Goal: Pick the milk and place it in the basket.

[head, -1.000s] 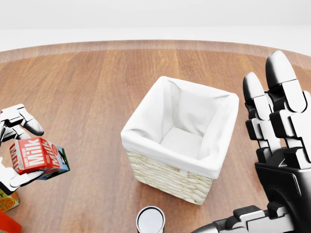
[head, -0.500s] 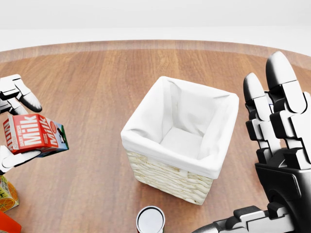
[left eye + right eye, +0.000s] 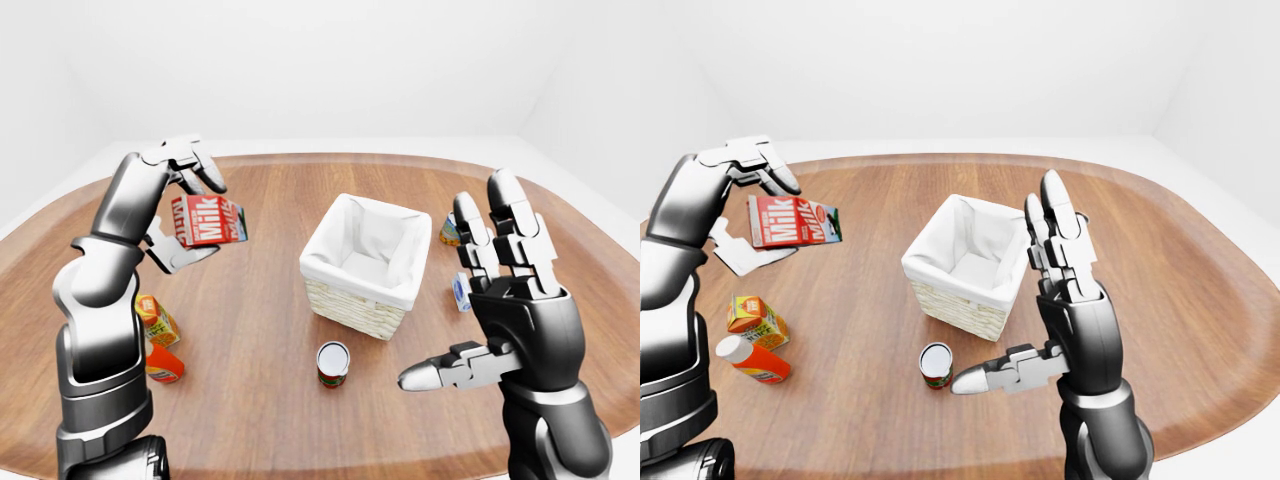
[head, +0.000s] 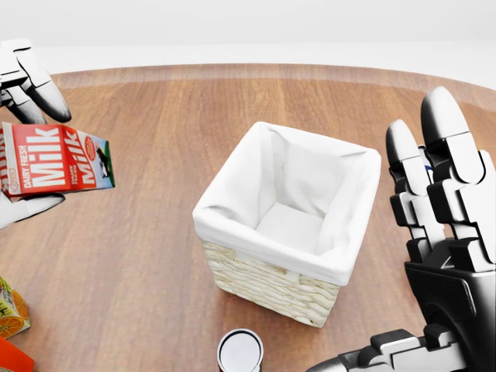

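Milk (image 3: pixel 209 221) carton lengthwise-horizontal, clamped in left fingers (image 3: pixel 203 172); right fingers (image 3: pixel 505 215) spread apart.

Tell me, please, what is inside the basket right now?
Only the white cloth lining shows inside the basket; its floor looks bare. The milk carton is not in it, held in the left hand's fingers. The near wall hides one inner corner.
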You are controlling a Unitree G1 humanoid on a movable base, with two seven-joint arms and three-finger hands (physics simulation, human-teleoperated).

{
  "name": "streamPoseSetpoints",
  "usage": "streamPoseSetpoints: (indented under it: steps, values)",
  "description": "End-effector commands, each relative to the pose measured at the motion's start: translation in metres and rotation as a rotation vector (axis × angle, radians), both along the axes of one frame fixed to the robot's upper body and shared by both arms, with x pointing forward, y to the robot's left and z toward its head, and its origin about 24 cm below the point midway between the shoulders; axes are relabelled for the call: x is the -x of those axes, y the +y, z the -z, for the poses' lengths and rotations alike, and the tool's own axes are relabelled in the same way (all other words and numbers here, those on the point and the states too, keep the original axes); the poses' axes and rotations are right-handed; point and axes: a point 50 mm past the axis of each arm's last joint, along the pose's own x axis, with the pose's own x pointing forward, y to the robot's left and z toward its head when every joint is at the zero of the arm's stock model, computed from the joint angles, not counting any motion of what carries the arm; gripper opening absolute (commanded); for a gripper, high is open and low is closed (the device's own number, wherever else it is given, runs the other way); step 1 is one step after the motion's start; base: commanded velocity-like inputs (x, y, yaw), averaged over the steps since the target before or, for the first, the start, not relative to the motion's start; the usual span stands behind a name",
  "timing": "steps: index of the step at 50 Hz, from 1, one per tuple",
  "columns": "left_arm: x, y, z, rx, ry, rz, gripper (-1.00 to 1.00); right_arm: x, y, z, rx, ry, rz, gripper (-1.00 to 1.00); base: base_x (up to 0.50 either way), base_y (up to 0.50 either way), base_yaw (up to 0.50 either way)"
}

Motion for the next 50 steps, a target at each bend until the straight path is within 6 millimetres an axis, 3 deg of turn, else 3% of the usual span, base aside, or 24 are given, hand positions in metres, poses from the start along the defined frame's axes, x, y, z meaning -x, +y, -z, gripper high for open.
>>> streamPoseSetpoints:
  steps: [1,12,26,42,50]
  values:
    - [0.013,-0.015,-0.042,-0.053,-0.172,0.055,-1.00,0.000,0.000,0.002,-0.001,0.001,-0.001,1.00,0.00,0.00,0.00]
    - [0.019,-0.032,-0.056,-0.086,-0.234,0.113,-1.00,0.000,0.000,0.002,-0.001,0.003,-0.001,1.00,0.00,0.00,0.00]
    - [0.013,-0.055,-0.057,-0.096,-0.231,0.173,-1.00,-0.001,-0.002,0.000,-0.002,-0.002,0.003,1.00,0.00,0.00,0.00]
    - [0.019,-0.078,-0.078,-0.137,-0.310,0.247,-1.00,0.000,-0.001,-0.001,-0.002,-0.004,0.001,1.00,0.00,0.00,0.00]
    - [0.028,-0.092,-0.098,-0.157,-0.391,0.300,-1.00,0.000,-0.001,0.001,-0.001,-0.001,0.000,1.00,0.00,0.00,0.00]
